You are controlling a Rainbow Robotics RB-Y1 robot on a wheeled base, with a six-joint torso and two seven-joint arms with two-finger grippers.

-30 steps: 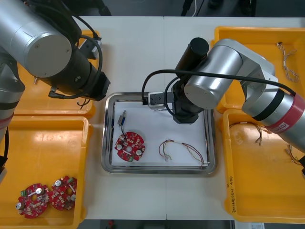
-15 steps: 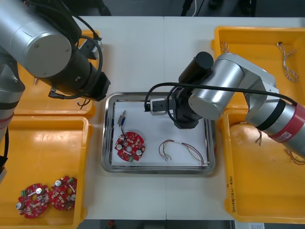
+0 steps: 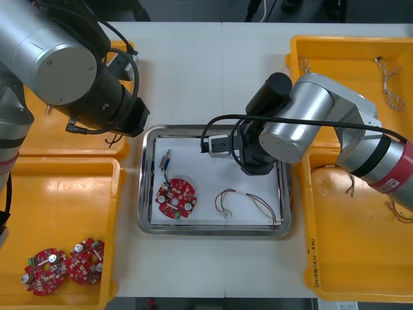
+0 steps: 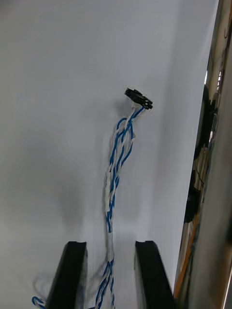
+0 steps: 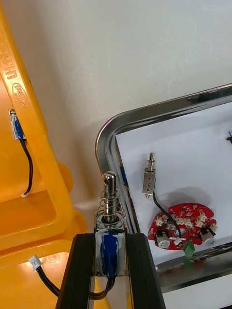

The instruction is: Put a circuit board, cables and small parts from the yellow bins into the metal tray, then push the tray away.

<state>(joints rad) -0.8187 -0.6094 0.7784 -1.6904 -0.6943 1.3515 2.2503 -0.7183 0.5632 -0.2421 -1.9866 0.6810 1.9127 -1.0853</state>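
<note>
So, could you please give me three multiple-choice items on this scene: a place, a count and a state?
1. Where does the twisted blue and white cable lie? A in a yellow bin; B on the metal tray's white floor; C draped over that tray's rim.
2. How many circuit boards lie in the near left bin? A two; B four; C none.
3. The left gripper has its fingers: A open; B shut on a small metal part; C shut on a circuit board.
Answers: 1 B, white floor lies under it, between the open fingers of the right gripper; 2 A, two red boards show there; 3 B, the part fills their gap.
</note>
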